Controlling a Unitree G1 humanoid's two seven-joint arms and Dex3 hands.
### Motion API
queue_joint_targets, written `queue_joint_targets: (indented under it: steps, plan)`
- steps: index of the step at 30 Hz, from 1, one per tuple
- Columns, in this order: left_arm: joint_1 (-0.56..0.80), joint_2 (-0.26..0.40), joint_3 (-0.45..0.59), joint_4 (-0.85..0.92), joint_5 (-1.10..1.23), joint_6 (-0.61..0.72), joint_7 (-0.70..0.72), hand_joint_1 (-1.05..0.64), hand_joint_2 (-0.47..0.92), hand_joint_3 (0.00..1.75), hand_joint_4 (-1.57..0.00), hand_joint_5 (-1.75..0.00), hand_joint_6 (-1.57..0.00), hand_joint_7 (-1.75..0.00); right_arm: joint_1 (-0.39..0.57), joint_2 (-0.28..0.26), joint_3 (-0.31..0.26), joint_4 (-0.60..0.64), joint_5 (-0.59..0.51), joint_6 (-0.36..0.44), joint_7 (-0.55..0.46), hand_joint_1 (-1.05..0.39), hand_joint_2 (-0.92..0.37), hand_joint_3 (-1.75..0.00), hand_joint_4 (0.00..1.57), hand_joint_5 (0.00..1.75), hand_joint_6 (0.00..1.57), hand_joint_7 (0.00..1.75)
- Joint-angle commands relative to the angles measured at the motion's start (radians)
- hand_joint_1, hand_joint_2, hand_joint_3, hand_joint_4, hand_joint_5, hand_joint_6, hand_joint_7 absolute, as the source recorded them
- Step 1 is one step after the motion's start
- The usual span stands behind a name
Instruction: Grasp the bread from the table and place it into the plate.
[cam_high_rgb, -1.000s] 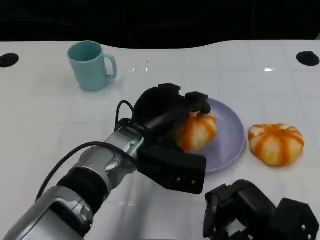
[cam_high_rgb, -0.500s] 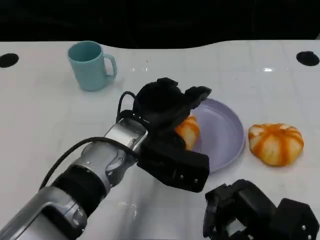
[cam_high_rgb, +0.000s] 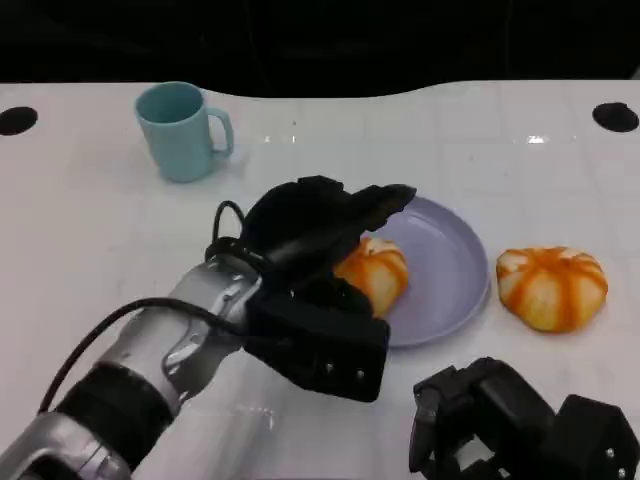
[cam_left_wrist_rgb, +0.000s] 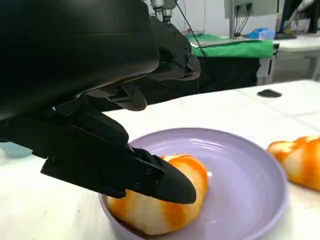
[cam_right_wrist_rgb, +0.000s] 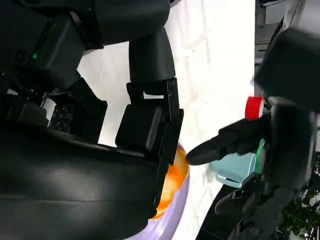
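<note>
A teal mug (cam_high_rgb: 182, 130) stands far left on the white worktop (cam_high_rgb: 80, 240). The left robot hand (cam_high_rgb: 325, 215) hovers with fingers spread over the bread (cam_high_rgb: 374, 272), which lies in the lavender plate (cam_high_rgb: 450, 262); whether a finger touches it is unclear. Right of the plate sits a second bread (cam_high_rgb: 552, 287). The right robot hand (cam_high_rgb: 500, 420) rests curled, holding nothing.

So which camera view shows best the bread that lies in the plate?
The left wrist view: the bread lies close up on the purple plate, partly behind the left hand's fingers. The head view shows it smaller, half hidden; the right wrist view shows a sliver.
</note>
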Motion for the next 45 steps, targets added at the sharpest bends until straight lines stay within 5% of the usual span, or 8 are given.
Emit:
queue_joint_targets:
  steps: [1, 11, 16, 20, 22, 27, 45]
  plan:
    - [0.073, 0.053, 0.065, -0.086, -0.092, -0.074, -0.036, -0.77, 0.92, 0.16, -0.35, -0.37, -0.23, -0.02, -0.001, -0.008, -0.009, 0.016, 0.008, -0.016, 0.002, -1.05, -0.12, -1.38, 1.56, 1.29, 1.57, 1.06]
    - [0.24, 0.072, 0.233, -0.12, -0.398, -0.356, -0.068, -0.53, 0.92, 0.19, -0.62, -0.55, -0.56, -0.14, 0.0, -0.008, -0.006, 0.01, 0.003, -0.005, -0.002, -1.05, -0.14, -1.35, 1.55, 1.3, 1.57, 1.06]
    - [0.317, 0.056, 0.292, -0.117, -0.68, -0.428, -0.266, -0.51, 0.92, 0.26, -0.65, -1.3, -0.79, -0.23, 0.0, -0.008, -0.006, 0.013, 0.01, -0.018, 0.006, -1.05, -0.14, -1.35, 1.55, 1.29, 1.57, 1.07]
    - [0.374, 0.028, 0.336, -0.129, -0.873, -0.411, -0.42, -0.57, 0.92, 0.28, -0.63, -1.69, -0.56, -1.12, -0.002, -0.01, -0.005, 0.016, 0.006, -0.026, 0.006, -1.05, -0.15, -1.35, 1.55, 1.29, 1.57, 1.06]
    - [0.41, 0.018, 0.36, -0.149, -0.94, -0.381, -0.472, -0.64, 0.92, 0.27, -0.67, -1.74, -0.52, -1.42, -0.004, -0.011, -0.005, 0.018, 0.003, -0.026, 0.006, -1.05, -0.15, -1.35, 1.55, 1.29, 1.57, 1.06]
    - [0.509, -0.02, 0.41, -0.218, -1.104, -0.275, -0.59, -0.65, 0.92, 0.25, -0.69, -1.75, -0.51, -1.68, 0.002, -0.011, -0.002, 0.004, 0.004, -0.011, 0.006, -1.05, -0.14, -1.35, 1.55, 1.28, 1.57, 1.06]
    - [0.696, -0.122, 0.537, -0.346, -1.33, 0.086, -0.767, -0.67, 0.92, 0.19, -0.83, -1.75, -0.58, -1.75, 0.003, -0.011, -0.006, -0.022, 0.011, 0.032, 0.009, -1.05, -0.12, -1.35, 1.56, 1.29, 1.57, 1.07]
